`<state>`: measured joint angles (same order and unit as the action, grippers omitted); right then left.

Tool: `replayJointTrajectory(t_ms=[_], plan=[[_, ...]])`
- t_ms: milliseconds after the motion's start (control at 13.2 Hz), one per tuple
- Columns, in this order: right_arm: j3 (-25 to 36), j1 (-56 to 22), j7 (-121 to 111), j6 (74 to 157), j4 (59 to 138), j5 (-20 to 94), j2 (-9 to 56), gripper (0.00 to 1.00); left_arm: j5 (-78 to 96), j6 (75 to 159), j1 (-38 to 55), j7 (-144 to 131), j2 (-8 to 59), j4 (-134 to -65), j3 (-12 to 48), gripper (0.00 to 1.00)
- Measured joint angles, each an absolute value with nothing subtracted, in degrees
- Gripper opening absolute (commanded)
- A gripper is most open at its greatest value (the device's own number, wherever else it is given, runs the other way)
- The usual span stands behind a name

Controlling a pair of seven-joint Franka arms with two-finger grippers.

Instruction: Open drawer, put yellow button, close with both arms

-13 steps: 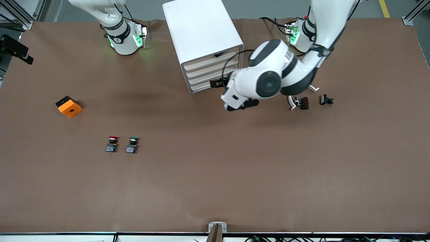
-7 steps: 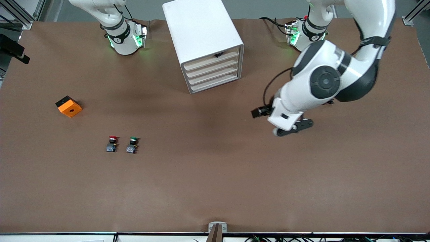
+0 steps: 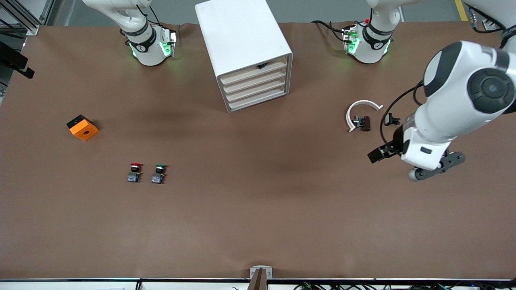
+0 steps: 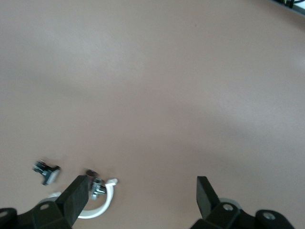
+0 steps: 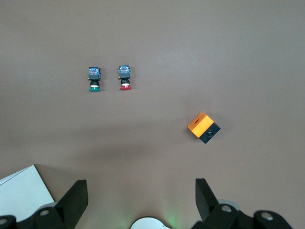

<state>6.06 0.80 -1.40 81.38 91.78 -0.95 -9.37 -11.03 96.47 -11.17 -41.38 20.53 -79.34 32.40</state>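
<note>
We are counting four drawer fronts in the white cabinet (image 3: 242,36). The drawer (image 3: 254,71), cream-fronted and uppermost, is sitting flush with the three below it; the dark mark on its upper edge may be a handle. The left gripper (image 4: 141,191) is hovering over bare table toward the left arm's end, fingers spread wide and empty. The right gripper (image 5: 140,191) is waiting, also spread. Two switches, red (image 3: 135,172) and green (image 3: 159,174), are standing beside each other.
</note>
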Motion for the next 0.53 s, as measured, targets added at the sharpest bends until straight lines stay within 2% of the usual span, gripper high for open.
replayJointTrajectory(t_ms=[532], plan=[[4.94,0.79,-1.42,81.41,91.88,-0.85,-9.40,1.00,-11.57,89.71,-20.26,-22.35,12.83,-79.21,31.53,1.00]])
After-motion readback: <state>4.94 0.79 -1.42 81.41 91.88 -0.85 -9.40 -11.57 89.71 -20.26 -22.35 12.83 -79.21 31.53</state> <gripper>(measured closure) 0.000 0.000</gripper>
